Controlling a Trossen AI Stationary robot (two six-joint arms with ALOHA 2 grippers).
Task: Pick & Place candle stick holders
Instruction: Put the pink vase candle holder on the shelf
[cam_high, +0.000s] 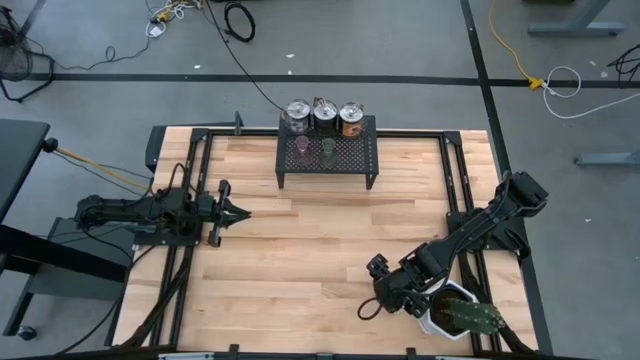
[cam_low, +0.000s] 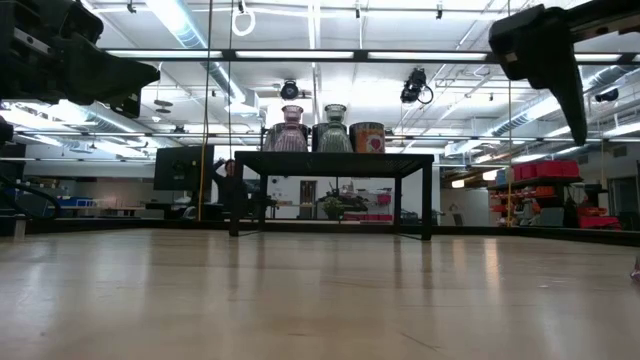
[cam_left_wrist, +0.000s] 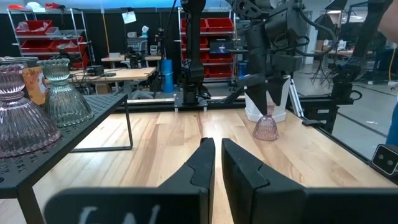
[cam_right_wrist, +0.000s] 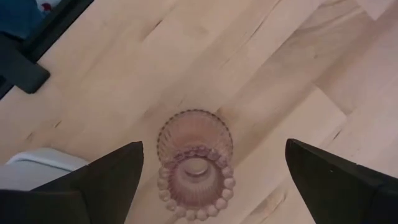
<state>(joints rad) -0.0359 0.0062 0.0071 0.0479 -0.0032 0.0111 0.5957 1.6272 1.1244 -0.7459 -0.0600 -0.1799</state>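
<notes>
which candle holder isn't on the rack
The pink glass holder standing alone on the table between the open right gripper fingers; the others sit on the black rack.

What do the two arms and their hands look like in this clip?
Both arms are dark, jointed and matte, with black cables trailing from their bases. The left hand ends in two slim, pointed black fingers; the right hand has broad, wedge-shaped black fingers.

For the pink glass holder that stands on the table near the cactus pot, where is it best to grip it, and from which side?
Probably from above: grip the pink glass holder across its beaded narrow top. It flares wide at the base, and the open right end effector hangs directly over it.
</notes>
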